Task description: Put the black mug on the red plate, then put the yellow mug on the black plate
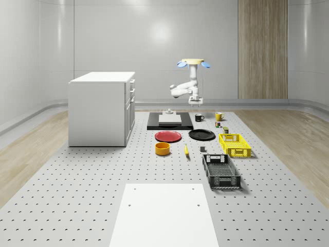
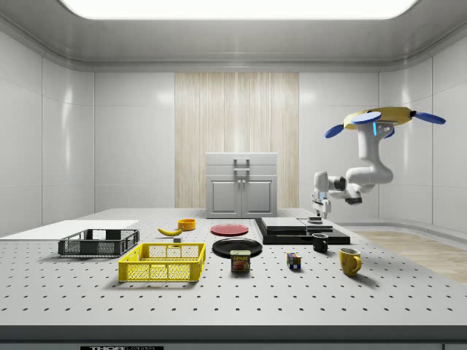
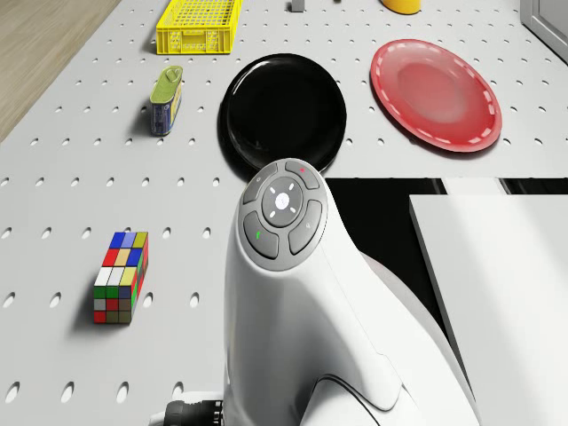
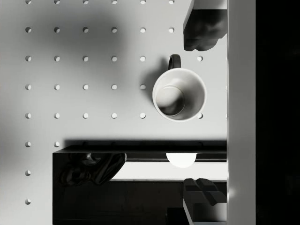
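Observation:
The black mug point(image 1: 199, 117) stands upright on the table beside the black slab, and the yellow mug point(image 1: 219, 116) stands just to its right in the whole-scene view. The red plate point(image 1: 168, 136) and black plate point(image 1: 201, 134) lie side by side in front of them. The drone point(image 1: 194, 63) hovers above my arm. My gripper point(image 1: 195, 101) hangs open a short way over the black mug point(image 2: 319, 242). In the wrist view the mug point(image 4: 179, 94), white inside, sits below my gripper point(image 4: 199, 114), slightly off centre between the spread fingers point(image 4: 205, 28).
A black slab with a white block point(image 1: 169, 120) lies next to the black mug. A white cabinet point(image 1: 102, 108) stands at the whole-scene view's left. Rubik's cube point(image 3: 121, 277), can point(image 3: 166, 99), yellow crate point(image 1: 234, 144), black crate point(image 1: 221, 171), orange bowl point(image 1: 163, 148) and banana point(image 1: 186, 150) lie nearby.

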Tool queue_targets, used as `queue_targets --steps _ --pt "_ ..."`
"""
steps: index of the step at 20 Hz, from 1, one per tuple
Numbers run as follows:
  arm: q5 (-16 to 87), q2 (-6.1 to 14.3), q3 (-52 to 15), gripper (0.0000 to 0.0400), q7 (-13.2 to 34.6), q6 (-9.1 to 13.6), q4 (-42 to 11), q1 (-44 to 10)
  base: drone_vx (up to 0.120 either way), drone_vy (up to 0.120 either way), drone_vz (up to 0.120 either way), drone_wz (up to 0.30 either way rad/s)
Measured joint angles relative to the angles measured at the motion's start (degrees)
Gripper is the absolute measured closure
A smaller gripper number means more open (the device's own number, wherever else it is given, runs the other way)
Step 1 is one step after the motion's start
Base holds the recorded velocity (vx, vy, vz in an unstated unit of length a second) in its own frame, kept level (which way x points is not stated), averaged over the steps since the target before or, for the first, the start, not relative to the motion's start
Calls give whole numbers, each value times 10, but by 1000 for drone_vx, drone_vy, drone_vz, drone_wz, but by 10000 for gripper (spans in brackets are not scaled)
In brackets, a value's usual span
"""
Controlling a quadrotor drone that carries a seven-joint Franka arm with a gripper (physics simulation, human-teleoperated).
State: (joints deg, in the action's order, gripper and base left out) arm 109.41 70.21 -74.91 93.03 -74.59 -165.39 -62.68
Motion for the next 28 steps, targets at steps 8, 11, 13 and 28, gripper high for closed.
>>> queue_targets --steps 8,11,13,28 --pt "-10 20 -5 0 6 -18 1 -6 35 0 -120 0" --pt "-13 27 -7 0 7 -25 2 -8 0 0 -120 0" --pt "-15 31 -8 0 9 -29 2 -9 0 0 -120 0" --pt "19 70 37 0 2 -81 13 -7 0 0 -8 0"
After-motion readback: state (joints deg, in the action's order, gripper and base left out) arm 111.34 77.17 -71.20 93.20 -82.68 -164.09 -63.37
